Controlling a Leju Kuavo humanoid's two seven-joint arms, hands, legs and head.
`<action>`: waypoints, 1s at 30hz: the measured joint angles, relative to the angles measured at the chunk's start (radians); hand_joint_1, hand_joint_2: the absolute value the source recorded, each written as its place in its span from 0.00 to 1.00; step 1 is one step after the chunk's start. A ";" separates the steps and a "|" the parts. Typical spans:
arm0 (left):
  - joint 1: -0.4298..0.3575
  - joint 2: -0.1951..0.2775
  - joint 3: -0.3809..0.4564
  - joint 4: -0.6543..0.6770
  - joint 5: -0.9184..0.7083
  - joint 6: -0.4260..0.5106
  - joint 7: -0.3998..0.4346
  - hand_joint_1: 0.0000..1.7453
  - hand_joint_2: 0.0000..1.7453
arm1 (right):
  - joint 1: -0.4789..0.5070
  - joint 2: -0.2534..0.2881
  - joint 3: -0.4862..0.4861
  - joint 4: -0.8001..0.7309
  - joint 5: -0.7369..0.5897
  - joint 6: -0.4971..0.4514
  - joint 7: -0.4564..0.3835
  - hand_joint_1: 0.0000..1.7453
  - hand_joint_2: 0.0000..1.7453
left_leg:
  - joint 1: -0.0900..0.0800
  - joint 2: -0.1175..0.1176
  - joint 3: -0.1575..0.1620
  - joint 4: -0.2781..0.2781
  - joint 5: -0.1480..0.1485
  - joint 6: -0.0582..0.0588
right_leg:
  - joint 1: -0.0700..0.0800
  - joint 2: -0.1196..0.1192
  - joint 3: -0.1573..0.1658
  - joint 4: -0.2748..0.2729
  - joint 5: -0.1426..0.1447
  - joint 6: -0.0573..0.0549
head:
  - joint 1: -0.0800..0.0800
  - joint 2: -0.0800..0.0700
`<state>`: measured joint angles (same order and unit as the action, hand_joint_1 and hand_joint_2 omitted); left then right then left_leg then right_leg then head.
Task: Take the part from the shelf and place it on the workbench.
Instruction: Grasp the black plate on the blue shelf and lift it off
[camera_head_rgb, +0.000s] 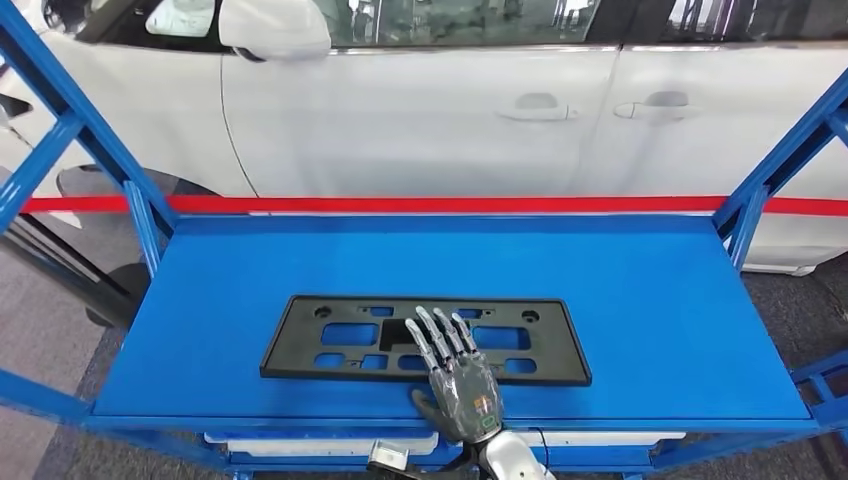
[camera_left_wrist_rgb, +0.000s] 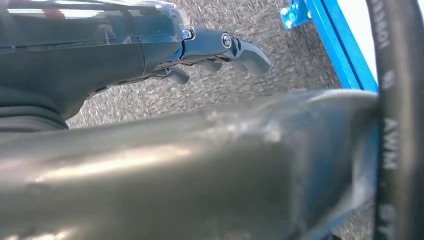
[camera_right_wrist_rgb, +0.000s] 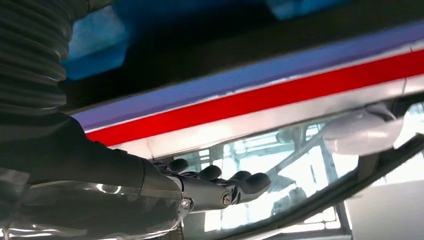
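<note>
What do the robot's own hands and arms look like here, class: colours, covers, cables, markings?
The right hand has silver-and-dark segmented fingers, a clear shell over the palm's electronics and a silver wrist. The left hand shows dark grey fingers under a glossy clear cover, beside a black cable printed AWM.

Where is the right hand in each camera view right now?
Head view: right hand at bottom centre, fingers stretched flat over the near edge of the black part on the blue shelf.
Left wrist view: not in it.
Right wrist view: right hand low in the picture, fingers extended.
Shared landmark: the red stripe along the white car.
</note>
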<state>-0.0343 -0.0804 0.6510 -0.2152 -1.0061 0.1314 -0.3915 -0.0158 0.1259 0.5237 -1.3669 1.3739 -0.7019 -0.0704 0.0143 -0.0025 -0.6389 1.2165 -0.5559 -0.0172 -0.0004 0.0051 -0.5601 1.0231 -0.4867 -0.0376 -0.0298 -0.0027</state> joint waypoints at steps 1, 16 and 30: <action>-0.002 -0.001 0.000 0.000 -0.009 0.003 0.001 0.00 0.00 | -0.017 0.001 0.006 0.027 0.022 0.000 0.024 0.00 1.00 | -0.001 0.000 0.026 -0.078 0.046 0.010 | 0.004 0.001 0.009 -0.002 -0.007 0.009 | 0.000 0.000; -0.018 -0.009 -0.001 0.000 -0.047 -0.004 0.010 0.00 0.00 | -0.097 0.000 0.028 0.156 0.164 0.042 0.150 0.77 1.00 | -0.002 -0.002 0.096 -0.214 0.087 0.011 | -0.005 -0.002 -0.026 -0.005 0.025 0.029 | 0.000 0.000; -0.020 -0.012 -0.001 0.000 -0.051 -0.004 0.012 0.00 0.00 | -0.112 -0.001 0.036 0.175 0.166 0.054 0.159 0.58 1.00 | -0.004 -0.002 0.082 -0.203 0.091 0.008 | 0.000 -0.001 -0.006 -0.009 0.014 0.019 | 0.000 0.000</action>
<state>-0.0544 -0.0920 0.6497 -0.2154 -1.0572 0.1270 -0.3793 -0.1274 0.1252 0.5592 -1.1920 1.5402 -0.6483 0.0891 0.0106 -0.0043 -0.5566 1.0135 -0.4651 -0.0088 -0.0001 0.0043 -0.5660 1.0143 -0.4723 -0.0185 -0.0298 -0.0027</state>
